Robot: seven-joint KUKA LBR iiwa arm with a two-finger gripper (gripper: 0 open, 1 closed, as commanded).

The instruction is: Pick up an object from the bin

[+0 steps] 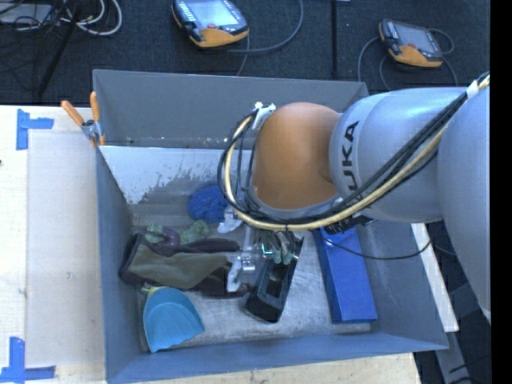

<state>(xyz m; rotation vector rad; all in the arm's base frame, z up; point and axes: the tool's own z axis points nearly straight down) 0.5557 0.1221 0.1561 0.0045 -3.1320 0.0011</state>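
My gripper [258, 264] is low in the middle of the bin, just under the arm's wrist. Directly below it lies a black oblong block [270, 293], tilted, with its upper end beneath the gripper. At the gripper's left, a dark olive cloth pouch [170, 264] stretches across the bin floor, its right end touching or very close to the gripper. A crumpled blue ball [209, 204] lies just up and left of the gripper.
A light blue scoop-shaped piece [170, 318] sits in the front left corner. A flat blue box [346, 280] lies along the right wall. A small grey-green lump [192, 232] rests above the pouch. The arm covers the bin's back right.
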